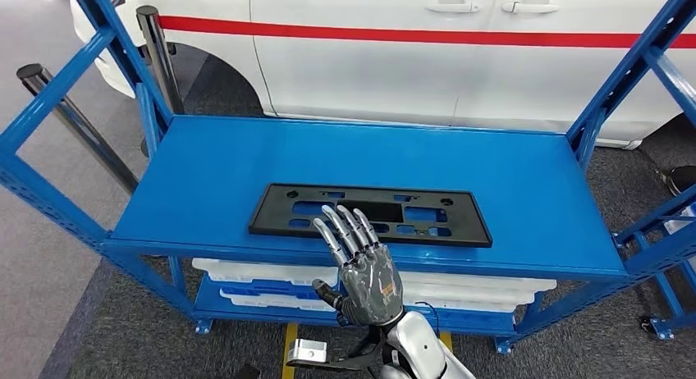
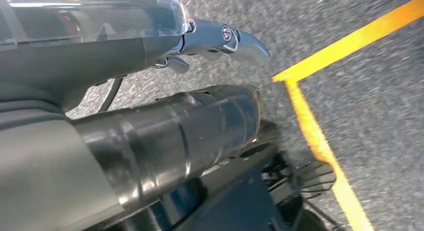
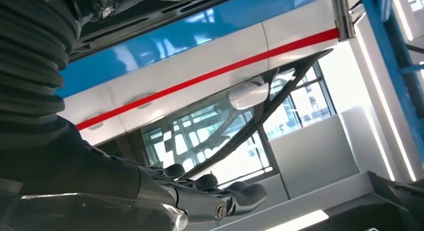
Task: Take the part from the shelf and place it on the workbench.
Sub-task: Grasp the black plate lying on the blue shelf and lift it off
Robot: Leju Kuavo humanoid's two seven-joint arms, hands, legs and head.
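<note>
The part (image 1: 275,215) is a flat black rectangular plate with cut-outs, lying on the blue shelf (image 1: 205,174) near its front edge. My right hand (image 1: 361,268) is raised in front of the shelf with its fingers (image 1: 341,227) stretched out and apart, their tips over the plate's near edge. It holds nothing. In the right wrist view the right hand (image 3: 75,166) has dark fingers (image 3: 225,198) extended, with the part's dark edge (image 3: 150,11) beside it. My left hand (image 2: 150,116) hangs over the grey floor with nothing in it.
Blue uprights (image 1: 624,75) frame both ends of the shelf. White trays (image 1: 263,272) lie on the lower level. A white van with a red stripe (image 1: 369,67) stands close behind. Two silver posts (image 1: 156,43) stand at the left. A yellow line (image 2: 320,141) marks the floor.
</note>
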